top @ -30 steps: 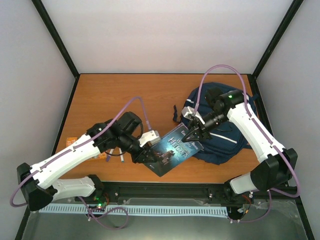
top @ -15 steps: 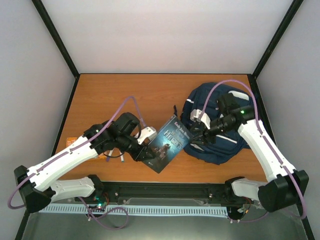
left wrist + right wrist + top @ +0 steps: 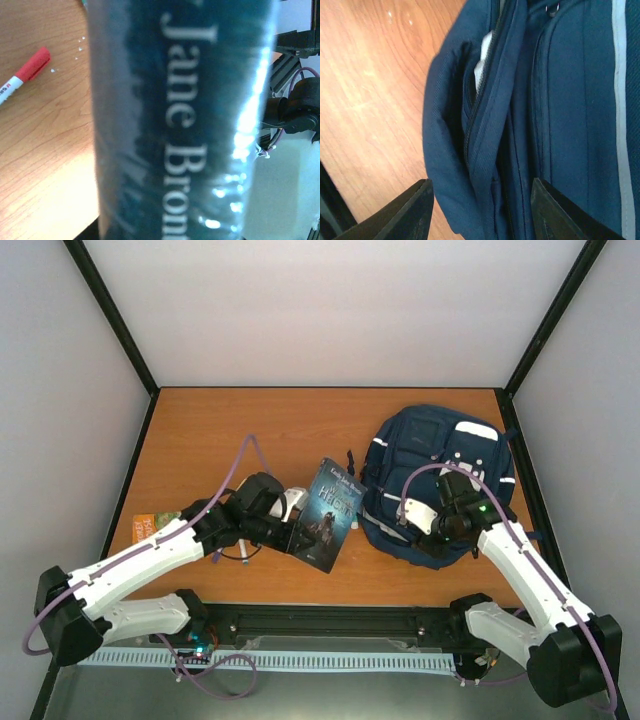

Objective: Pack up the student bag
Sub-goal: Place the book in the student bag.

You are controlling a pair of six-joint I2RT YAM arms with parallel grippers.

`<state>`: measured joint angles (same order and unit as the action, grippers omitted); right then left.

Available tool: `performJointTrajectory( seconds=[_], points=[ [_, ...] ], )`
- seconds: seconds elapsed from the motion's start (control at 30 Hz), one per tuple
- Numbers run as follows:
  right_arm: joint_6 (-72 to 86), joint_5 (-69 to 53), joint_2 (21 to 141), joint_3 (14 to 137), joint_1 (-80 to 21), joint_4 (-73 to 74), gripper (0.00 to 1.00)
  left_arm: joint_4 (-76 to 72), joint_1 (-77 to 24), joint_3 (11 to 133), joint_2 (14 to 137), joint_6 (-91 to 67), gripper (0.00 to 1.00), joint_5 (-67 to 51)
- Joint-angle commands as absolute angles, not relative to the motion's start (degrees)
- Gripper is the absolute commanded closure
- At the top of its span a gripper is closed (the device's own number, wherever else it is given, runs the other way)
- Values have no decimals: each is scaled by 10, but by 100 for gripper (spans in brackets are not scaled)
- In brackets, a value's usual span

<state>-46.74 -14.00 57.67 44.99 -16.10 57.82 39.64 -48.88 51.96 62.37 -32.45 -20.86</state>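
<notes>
**Glossy book (image 3: 332,510) just beside the student bag (image 3: 430,450)**

The left fingers (image 3: 296,538) pinched the dark teal book, its white-lettered spine filling the wrist view. The right fingers (image 3: 410,210) stood spread over the rounded bag of navy woven fabric. Its pale stripe (image 3: 618,100) and parted zipper seam lay just ahead of them. The bag rested on the wood-grain counter (image 3: 240,430).
</notes>
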Motion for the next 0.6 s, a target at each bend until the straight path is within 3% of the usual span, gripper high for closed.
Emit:
performJointTrajectory(
  seconds=[0.0, 0.2, 0.37, 0.47, 0.57],
  points=[
    [-484, -74, 562, 420, -159, 540, 46, 282, -489, 520, 598, -361, 99, -230],
    [-485, -59, 574, 391, -159, 500, 52, 236, -489, 493, 598, -375, 99, -254],
    [-490, -59, 593, 375, -159, 469, 73, 207, -489, 476, 603, -388, 99, -276],
    [-488, -57, 591, 386, -159, 465, 95, 194, -489, 469, 613, -395, 99, -289],
    [-487, -49, 569, 416, -159, 478, 97, 179, -490, 462, 618, -403, 99, -302]
  ],
)
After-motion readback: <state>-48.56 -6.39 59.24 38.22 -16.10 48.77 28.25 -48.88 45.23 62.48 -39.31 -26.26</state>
